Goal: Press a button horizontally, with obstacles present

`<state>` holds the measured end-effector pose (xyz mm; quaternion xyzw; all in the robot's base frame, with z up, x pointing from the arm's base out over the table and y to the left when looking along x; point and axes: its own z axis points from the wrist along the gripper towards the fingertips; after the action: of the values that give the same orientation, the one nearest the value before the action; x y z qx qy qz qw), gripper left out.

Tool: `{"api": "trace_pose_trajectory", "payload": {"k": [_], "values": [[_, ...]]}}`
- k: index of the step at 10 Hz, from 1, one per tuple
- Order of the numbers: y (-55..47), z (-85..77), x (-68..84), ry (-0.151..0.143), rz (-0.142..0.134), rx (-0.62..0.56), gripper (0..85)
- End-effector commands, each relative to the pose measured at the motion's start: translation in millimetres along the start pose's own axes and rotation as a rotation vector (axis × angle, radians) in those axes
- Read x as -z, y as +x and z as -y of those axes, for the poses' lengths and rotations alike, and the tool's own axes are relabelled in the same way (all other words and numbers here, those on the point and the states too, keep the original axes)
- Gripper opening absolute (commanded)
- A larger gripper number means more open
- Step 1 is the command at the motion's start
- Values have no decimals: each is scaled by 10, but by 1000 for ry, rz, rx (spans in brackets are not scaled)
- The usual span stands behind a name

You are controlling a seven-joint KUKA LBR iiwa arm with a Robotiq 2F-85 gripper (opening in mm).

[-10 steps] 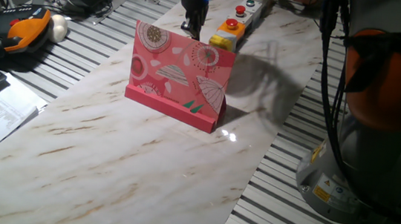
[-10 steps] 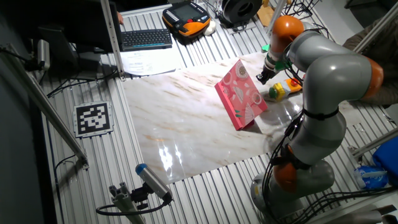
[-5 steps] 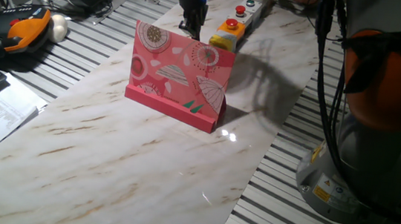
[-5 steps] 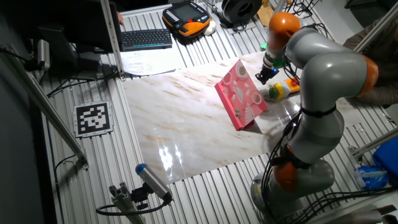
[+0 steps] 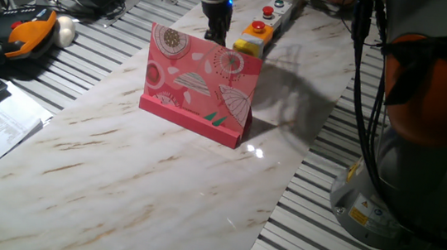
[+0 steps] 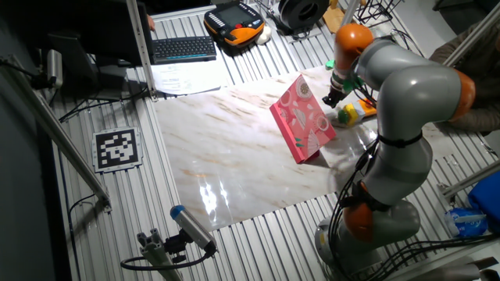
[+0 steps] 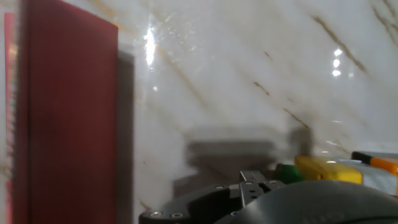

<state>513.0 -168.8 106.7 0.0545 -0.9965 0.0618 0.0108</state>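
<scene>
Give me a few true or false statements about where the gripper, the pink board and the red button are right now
1. The pink board stands upright on the marble table. True.
2. The gripper hangs behind the board, near its top edge. True.
3. The red button sits in a blue housing. False: the housing is yellow.
4. The board lies flat on the table. False: it stands on its base lip.
5. The button is on the far side of the board from the orange handheld controller. True in the other fixed view.
</scene>
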Motion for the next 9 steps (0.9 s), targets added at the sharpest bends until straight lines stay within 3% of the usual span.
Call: {"api": "trace_pose_trajectory", "payload": {"k": [1, 3, 4, 7, 9], "values": [[16, -6, -39, 54, 3, 18, 0], [62, 9, -188, 52, 22, 31, 0], [69, 23, -252, 40, 24, 37, 0], [90, 132, -374, 43, 31, 57, 0], [140, 222, -442, 100, 10, 77, 0]]}}
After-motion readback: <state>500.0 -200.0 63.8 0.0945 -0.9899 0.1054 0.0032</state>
